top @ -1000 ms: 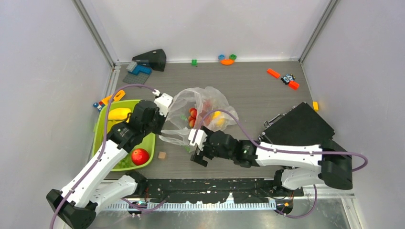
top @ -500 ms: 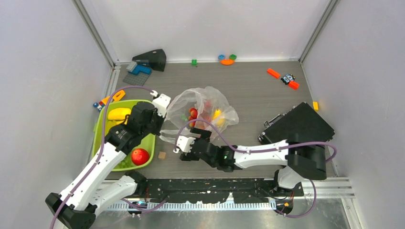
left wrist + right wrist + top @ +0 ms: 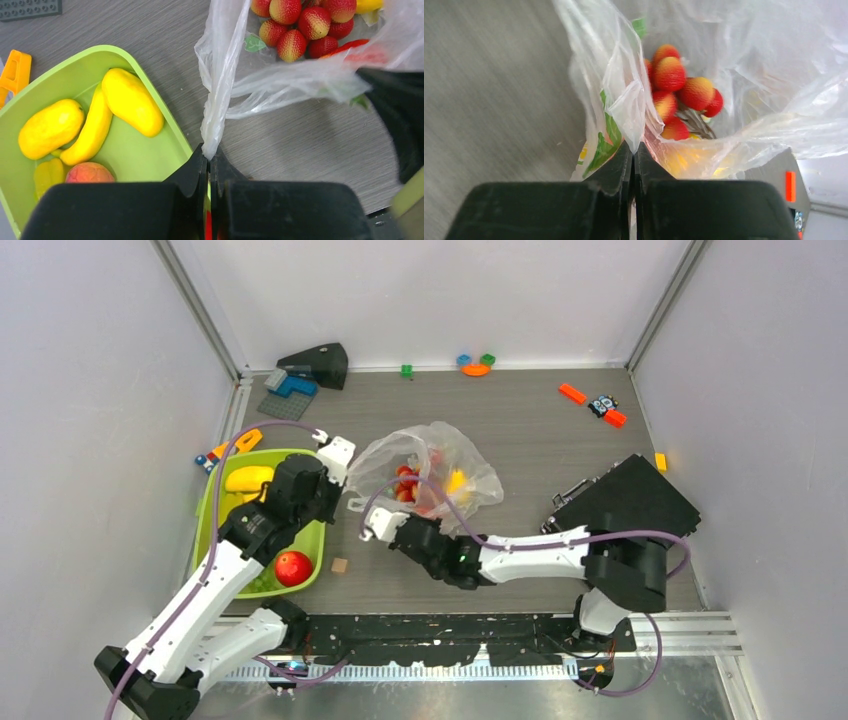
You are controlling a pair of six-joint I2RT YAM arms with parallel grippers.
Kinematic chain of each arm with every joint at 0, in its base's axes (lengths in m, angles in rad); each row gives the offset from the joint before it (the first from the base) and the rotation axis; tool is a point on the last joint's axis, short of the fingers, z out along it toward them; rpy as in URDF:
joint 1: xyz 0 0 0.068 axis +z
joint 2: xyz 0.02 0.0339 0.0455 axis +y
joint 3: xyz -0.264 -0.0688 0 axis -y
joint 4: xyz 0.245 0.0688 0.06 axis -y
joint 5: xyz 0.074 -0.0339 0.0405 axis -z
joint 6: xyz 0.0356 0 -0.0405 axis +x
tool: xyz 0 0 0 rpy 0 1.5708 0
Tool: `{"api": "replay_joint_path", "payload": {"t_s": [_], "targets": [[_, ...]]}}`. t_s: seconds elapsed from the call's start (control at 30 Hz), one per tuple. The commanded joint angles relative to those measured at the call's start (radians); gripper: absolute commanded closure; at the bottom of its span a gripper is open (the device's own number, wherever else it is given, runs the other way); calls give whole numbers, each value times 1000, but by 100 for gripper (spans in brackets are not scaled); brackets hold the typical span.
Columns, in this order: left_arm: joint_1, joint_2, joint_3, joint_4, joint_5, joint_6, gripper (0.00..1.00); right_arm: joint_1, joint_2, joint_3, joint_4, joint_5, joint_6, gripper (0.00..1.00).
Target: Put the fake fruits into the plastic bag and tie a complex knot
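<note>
Table [image 3: 540, 430] lies bare beyond the plastic bag [image 3: 478, 478]; a tray [image 3: 204, 512] flanks its left.

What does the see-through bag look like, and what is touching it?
The plastic bag is thin, crinkly and see-through, with a whitish sheen and a bit of green print. It lies slumped on the grey table, beside the lime-green tray. Red strawberries and a yellow fruit show through the film. Its mouth is untied. The left gripper pinches a stretched strip of its edge, and the right gripper pinches another fold. Both are shut on the film.
</note>
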Motion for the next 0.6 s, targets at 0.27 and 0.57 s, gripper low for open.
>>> {"api": "replay_joint_path", "payload": {"t_s": [0.27, 0.57], "targets": [[6, 57, 369, -25, 30, 11, 100, -334, -482, 175, -111, -354, 298, 95], [6, 81, 590, -57, 131, -10, 100, -447, -590, 252, -130, -410, 345, 95]]}}
